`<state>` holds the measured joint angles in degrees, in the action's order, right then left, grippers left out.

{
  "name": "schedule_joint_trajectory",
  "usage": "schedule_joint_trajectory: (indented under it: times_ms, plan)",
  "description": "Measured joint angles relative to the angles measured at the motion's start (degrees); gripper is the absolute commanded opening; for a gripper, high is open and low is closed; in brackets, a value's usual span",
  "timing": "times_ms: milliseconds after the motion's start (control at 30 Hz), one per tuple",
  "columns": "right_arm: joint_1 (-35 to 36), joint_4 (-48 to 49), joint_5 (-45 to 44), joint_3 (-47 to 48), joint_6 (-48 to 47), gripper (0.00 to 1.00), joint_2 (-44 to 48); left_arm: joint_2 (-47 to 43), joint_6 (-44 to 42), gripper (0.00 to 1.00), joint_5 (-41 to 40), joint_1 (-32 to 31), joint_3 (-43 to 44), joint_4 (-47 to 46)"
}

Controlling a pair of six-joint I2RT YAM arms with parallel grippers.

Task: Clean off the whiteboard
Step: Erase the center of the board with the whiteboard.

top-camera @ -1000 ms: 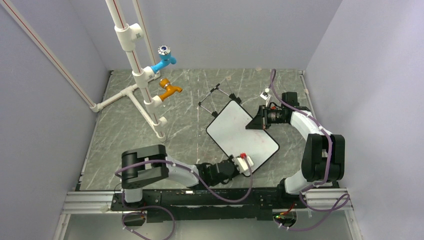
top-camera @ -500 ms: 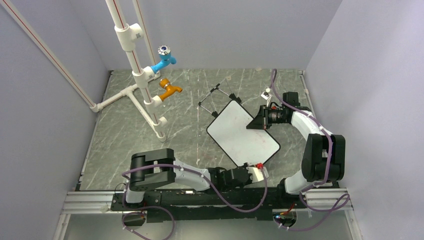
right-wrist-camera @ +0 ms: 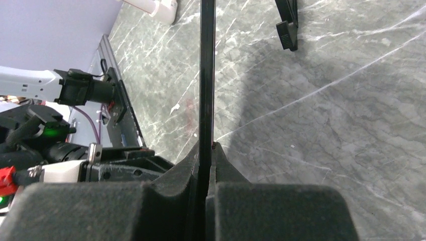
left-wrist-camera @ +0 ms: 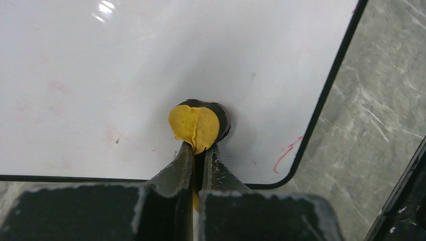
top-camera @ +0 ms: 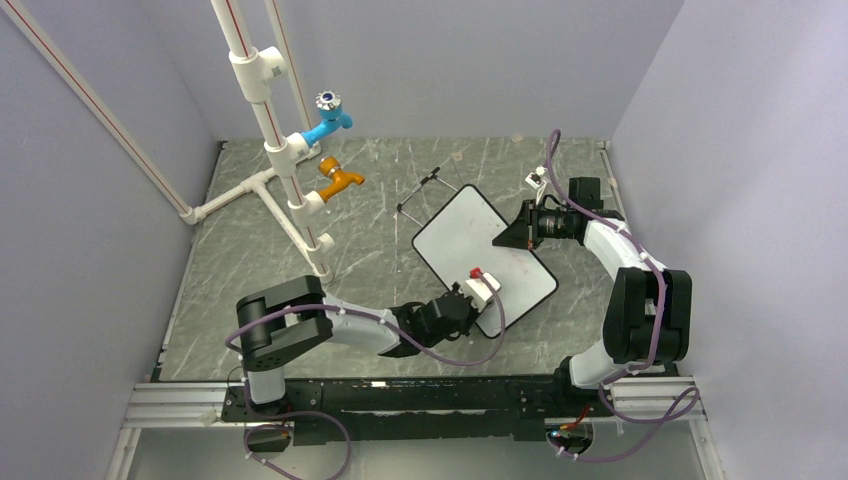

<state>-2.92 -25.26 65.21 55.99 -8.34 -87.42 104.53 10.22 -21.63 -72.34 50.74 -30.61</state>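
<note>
The whiteboard (top-camera: pixel 455 245) lies slanted on the marble table, its wire easel feet (top-camera: pixel 420 195) sticking out at the far side. My left gripper (top-camera: pixel 488 303) is shut on a small yellow-black eraser (left-wrist-camera: pixel 198 125), which presses on the white face (left-wrist-camera: pixel 150 65) close to the near corner. A short red stroke (left-wrist-camera: pixel 286 153) shows by that corner, with faint pink smears further left. My right gripper (top-camera: pixel 505 238) is shut on the board's far right edge. The right wrist view shows that edge as a black strip (right-wrist-camera: pixel 207 75) between the right gripper's (right-wrist-camera: pixel 206 145) fingers.
A white PVC pipe stand (top-camera: pixel 275 170) with a blue tap (top-camera: pixel 327 115) and an orange tap (top-camera: pixel 340 180) rises at the left. Grey walls close in the table on three sides. An easel foot (right-wrist-camera: pixel 287 20) rests on the table beyond the board.
My left gripper swept the eraser down past the board's near corner, then back up onto the board. The board and my right gripper shifted slightly away.
</note>
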Motion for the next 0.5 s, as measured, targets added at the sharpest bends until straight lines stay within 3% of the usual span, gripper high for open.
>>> schedule_joint_trajectory:
  times_ms: [200,500]
  plan:
    - [0.26,-0.98,-0.15,-0.55,0.46,0.0,0.0,-0.46,-2.1,0.0,1.86,-0.31,-5.68,-9.14]
    - [0.11,-3.8,-2.25,-1.11,0.46,0.0,0.0,1.4,-6.03,0.0,1.4,-3.21,-5.7,-11.34]
